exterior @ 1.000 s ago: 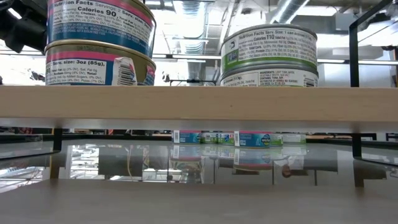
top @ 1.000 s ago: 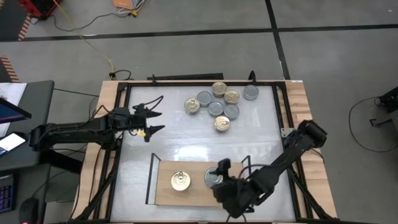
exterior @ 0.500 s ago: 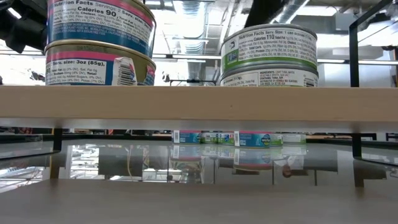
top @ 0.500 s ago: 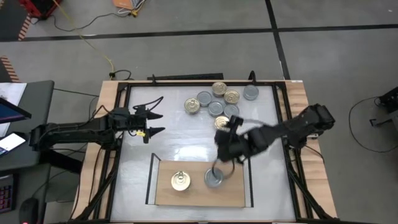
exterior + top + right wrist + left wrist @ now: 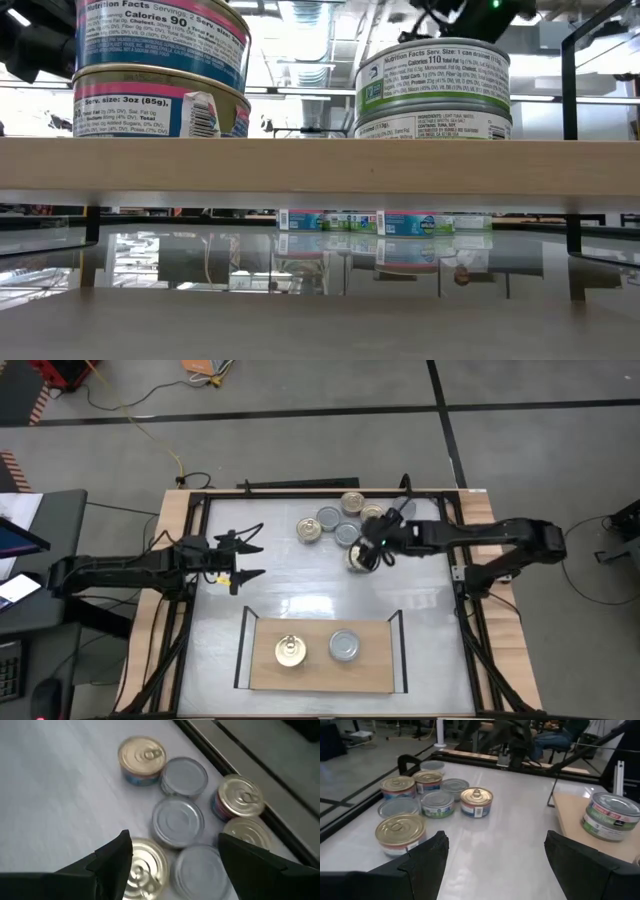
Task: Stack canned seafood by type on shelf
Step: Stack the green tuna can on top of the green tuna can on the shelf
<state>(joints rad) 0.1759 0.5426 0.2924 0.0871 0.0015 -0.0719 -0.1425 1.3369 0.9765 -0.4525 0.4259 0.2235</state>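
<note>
From above, the right gripper (image 5: 368,550) hovers with fingers spread wide and empty over the loose cluster of canned seafood (image 5: 345,520) at the table's far side, while the left gripper (image 5: 244,559) waits, also wide, over bare white tabletop (image 5: 290,585). The shelf (image 5: 315,660) — a pale wooden board with black uprights — carries a gold-lidded stack (image 5: 291,651) and a silver-lidded stack (image 5: 345,645), apart.

At table height, two two-high stacks stand on the board, paper labels wrapping round flat tins.

The left wrist sees the cluster beyond its parted fingers (image 5: 420,865).

The right wrist looks down on smooth ribbed lids — gold and grey tins touching.
</note>
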